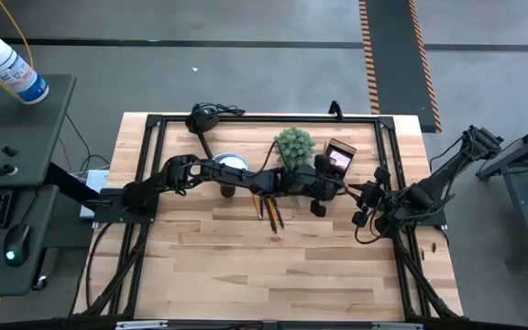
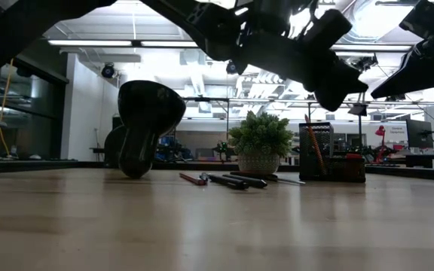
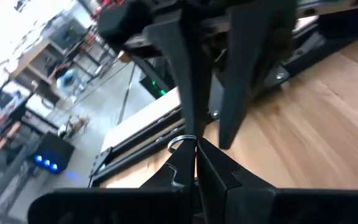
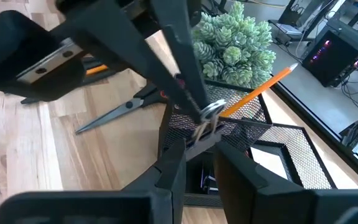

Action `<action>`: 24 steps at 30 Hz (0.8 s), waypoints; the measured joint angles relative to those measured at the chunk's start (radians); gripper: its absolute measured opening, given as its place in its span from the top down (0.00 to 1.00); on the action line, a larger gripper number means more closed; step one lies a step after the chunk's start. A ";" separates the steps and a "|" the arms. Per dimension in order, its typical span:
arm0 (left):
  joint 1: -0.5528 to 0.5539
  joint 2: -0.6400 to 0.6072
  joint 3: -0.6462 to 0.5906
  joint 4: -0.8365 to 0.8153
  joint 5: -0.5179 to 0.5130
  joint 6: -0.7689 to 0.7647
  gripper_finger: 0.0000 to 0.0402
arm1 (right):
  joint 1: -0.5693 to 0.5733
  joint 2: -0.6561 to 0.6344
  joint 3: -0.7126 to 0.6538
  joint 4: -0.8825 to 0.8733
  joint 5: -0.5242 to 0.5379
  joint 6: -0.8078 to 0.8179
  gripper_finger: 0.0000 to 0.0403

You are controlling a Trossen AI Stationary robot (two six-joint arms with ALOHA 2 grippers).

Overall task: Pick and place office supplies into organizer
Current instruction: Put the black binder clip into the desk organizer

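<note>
Left gripper (image 1: pixel 324 188): your jaws look pinched nearly shut on a small metal clip (image 4: pixel 210 112), poised above the organizer (image 4: pixel 253 146), probably to drop it in.
Right gripper (image 1: pixel 367 213): just beside; jaws' spread unclear.
Supplies: one pencil (image 4: pixel 260 90) stands inside; scissors (image 4: pixel 126 109) lie beyond on the tabletop (image 1: pixel 246 266).
Views: only the right wrist shows the clip over the mesh.

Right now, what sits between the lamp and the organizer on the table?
The plant stands between the lamp and the organizer, clearest in the low view; pens lie on the table in front of it.
</note>
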 joint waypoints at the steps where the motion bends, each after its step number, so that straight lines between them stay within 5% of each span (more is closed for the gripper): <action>1: 0.000 0.000 0.000 -0.002 0.006 0.017 1.00 | 0.000 0.000 0.000 0.000 0.000 0.000 0.82; 13: 0.004 0.000 0.000 -0.092 0.095 0.270 1.00 | 0.000 0.000 0.000 0.004 0.000 0.000 0.82; 24: 0.036 0.000 0.000 -0.135 0.139 0.283 1.00 | 0.000 0.000 0.000 0.019 0.022 -0.024 0.82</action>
